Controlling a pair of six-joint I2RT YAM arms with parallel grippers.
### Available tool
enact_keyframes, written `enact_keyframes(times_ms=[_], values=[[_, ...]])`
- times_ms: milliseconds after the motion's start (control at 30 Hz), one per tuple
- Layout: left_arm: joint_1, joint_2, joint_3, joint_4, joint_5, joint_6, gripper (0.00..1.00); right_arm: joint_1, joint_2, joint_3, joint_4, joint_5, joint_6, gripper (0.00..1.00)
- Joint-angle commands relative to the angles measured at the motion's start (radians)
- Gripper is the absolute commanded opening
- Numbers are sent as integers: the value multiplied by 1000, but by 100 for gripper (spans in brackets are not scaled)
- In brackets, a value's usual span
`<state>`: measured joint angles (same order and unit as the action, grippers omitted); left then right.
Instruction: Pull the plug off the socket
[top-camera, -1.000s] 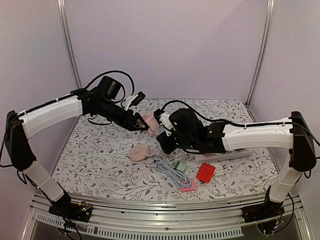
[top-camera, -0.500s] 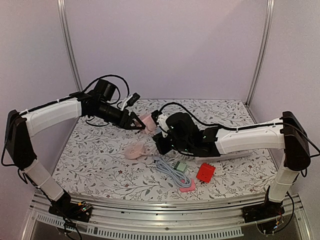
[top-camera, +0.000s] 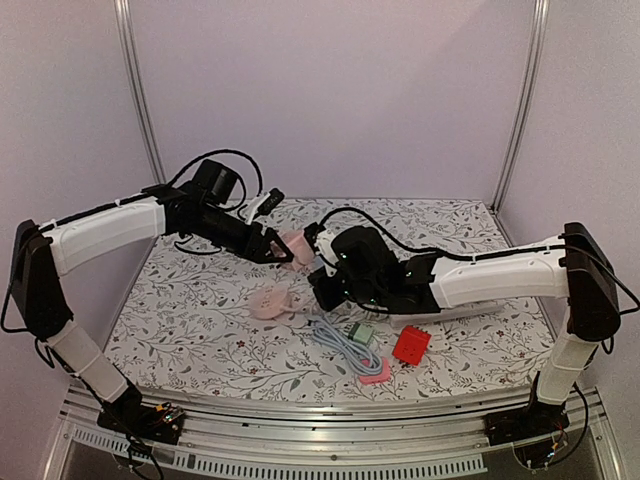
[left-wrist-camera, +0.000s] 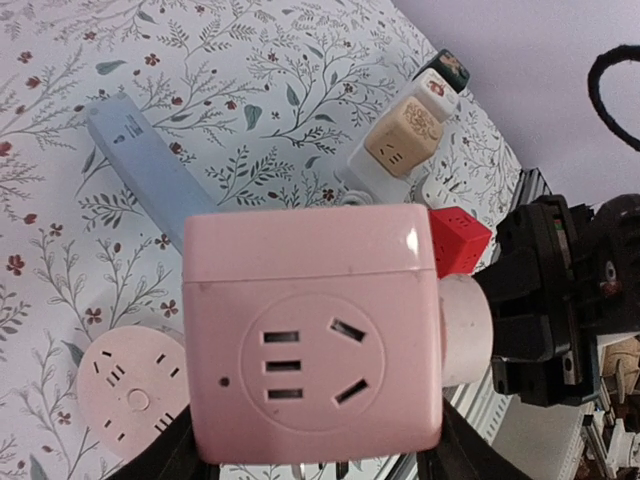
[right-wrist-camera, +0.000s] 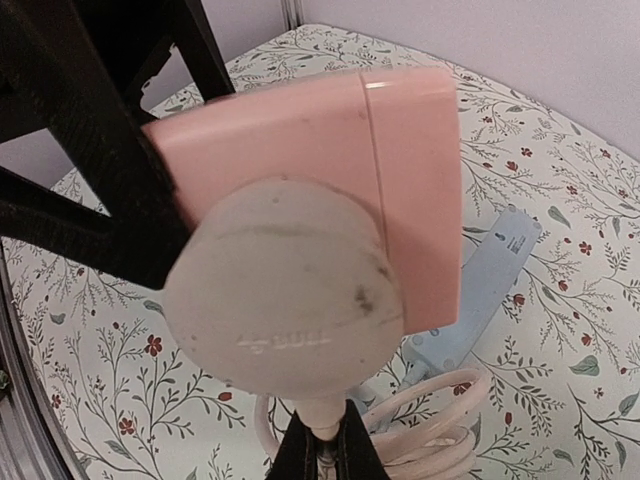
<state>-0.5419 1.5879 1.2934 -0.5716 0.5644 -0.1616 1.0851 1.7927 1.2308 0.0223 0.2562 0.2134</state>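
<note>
- Top external view is showing the left gripper (top-camera: 283, 249) reaching in from the left above the floral table (top-camera: 200, 320). Its black fingers (right-wrist-camera: 100, 170) are clamping the pink socket cube (top-camera: 298, 243) and holding it off the surface.
- Left wrist view is facing one slotted outlet face of the cube, which is filling the middle of that picture.
- The round white plug (left-wrist-camera: 462, 330) is sitting against the cube's right-hand side face, touching it with no gap showing.
- The right gripper (right-wrist-camera: 320, 452) is meeting the plug from the right, its fingers pinching together on the thin stem at the plug's back. Right wrist view is showing the plug's round back up close, with the pink cube just behind it.
- A round pink socket (top-camera: 270, 303) is lying on the table below the raised cube, to its left.
- A pale blue coiled cord (top-camera: 345, 347) is lying just right of the round socket, with a coil of pink cord (right-wrist-camera: 440, 430) near it.
- A small green block (top-camera: 362, 332) is resting beside the blue cord, and a flat pink piece (top-camera: 375, 373) is lying nearer the front edge.
- A red cube (top-camera: 411, 344) is sitting just right of the green block.
- A white power strip (top-camera: 470, 310) is lying partly hidden behind the right arm, and it is carrying a beige cube (left-wrist-camera: 405, 140).
</note>
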Motion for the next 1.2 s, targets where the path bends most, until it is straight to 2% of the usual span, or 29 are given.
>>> enact_keyframes(times_ms=[0,100,267,533,667,1167], values=[[-29,-14,33,-63,-311,42,6,-12,-48,5,-67,37,14,0],[-52,6,43,-93,-429,45,5,-13,-69,8,-80,38,10,0],[-64,24,54,-112,-503,43,7,-12,-108,7,-96,45,1,0],[-64,17,55,-107,-443,40,7,-12,-105,7,-102,45,-2,0],[-63,8,52,-92,-383,36,7,-12,-102,8,-102,47,0,0],[19,-64,-8,101,99,-74,6,-14,-13,29,-104,25,26,0]])
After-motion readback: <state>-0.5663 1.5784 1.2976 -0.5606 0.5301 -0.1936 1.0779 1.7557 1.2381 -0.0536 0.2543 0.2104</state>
